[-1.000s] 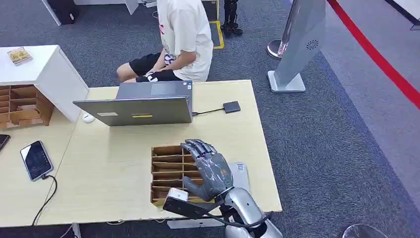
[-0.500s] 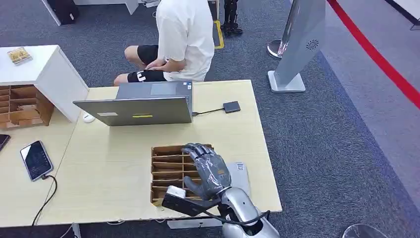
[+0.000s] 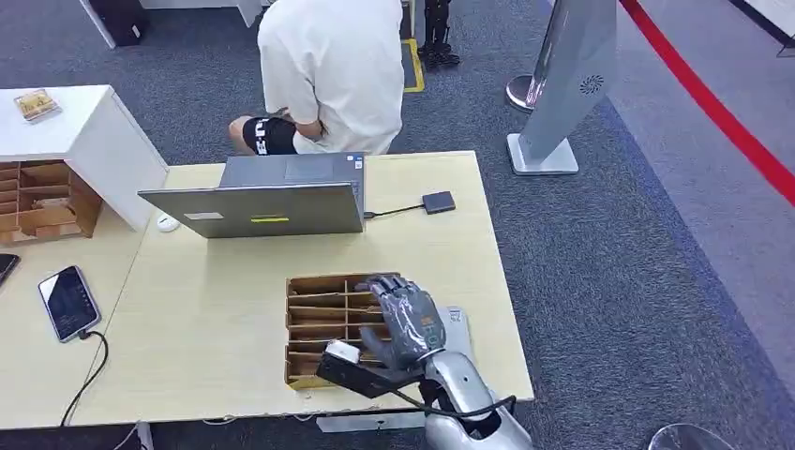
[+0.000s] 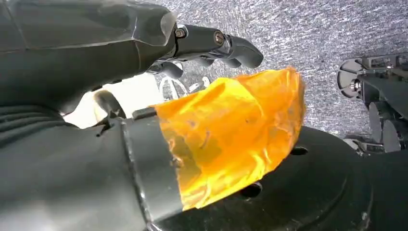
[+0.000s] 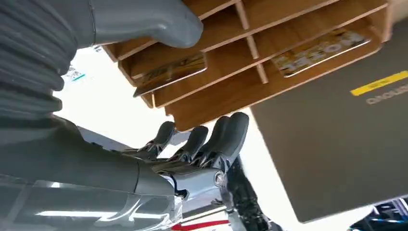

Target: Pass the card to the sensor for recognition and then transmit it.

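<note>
While the silver right hand hovers over the wooden slotted card box, fingers apart & empty, it's prob. lining up for a yellow card; left hand hangs down, grip unclear.

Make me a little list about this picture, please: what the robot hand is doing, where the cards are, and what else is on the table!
right hand: hovers over the wooden card tray, fingers apart, holding nothing
left hand: hangs over grey carpet, holding nothing
wooden card tray: lies on the table's near side, split into slots
cards: two lie in separate slots in the right wrist view
laptop: open, on the table's far side
small dark box: beside the laptop, joined by a cable
phone: on the next table, plugged in
person: crouching behind the laptop
</note>
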You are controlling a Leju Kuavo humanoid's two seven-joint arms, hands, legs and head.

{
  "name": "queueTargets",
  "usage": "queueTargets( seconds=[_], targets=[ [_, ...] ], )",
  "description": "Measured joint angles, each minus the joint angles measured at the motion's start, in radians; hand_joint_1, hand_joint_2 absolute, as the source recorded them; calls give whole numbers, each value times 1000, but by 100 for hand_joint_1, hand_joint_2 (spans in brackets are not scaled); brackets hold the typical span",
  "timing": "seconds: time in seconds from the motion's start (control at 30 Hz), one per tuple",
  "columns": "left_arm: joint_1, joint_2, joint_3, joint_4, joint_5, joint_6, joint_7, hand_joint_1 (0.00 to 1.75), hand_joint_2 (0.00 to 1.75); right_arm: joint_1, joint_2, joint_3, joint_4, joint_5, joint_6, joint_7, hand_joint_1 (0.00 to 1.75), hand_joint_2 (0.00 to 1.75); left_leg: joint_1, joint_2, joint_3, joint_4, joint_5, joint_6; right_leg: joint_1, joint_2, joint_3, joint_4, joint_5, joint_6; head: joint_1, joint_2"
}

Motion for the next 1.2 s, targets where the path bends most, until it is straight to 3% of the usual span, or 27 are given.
queueTargets(
  seconds=[0.17,0.4,0.63,0.87,1.0,1.2],
  targets=[
    [0,0,0,0,0,0,0,0,0,-2,0,-7,12,2,-1,0,72,175,0,0,0,0,0,0,0,0,0,0,0,0,0,0],
    [0,0,0,0,0,1,1,0,0,-1,0,-35,17,19,-13,6,70,175,0,0,0,0,0,0,0,0,0,0,0,0,0,0],
    [0,0,0,0,0,1,1,0,0,5,0,-67,17,29,-13,11,84,175,0,0,0,0,0,0,0,0,0,0,0,0,0,0],
    [0,0,0,0,0,1,-2,0,0,16,0,-84,17,37,-13,13,84,175,0,0,0,0,0,0,0,0,0,0,0,0,0,0],
    [0,0,0,0,0,1,-3,0,0,18,0,-88,17,37,-13,13,105,175,0,0,0,0,0,0,0,0,0,0,0,0,0,0],
    [0,0,0,0,0,0,-7,0,0,20,0,-95,18,40,-12,13,93,175,0,0,0,0,0,0,0,0,0,0,0,0,0,0]
  ],
)
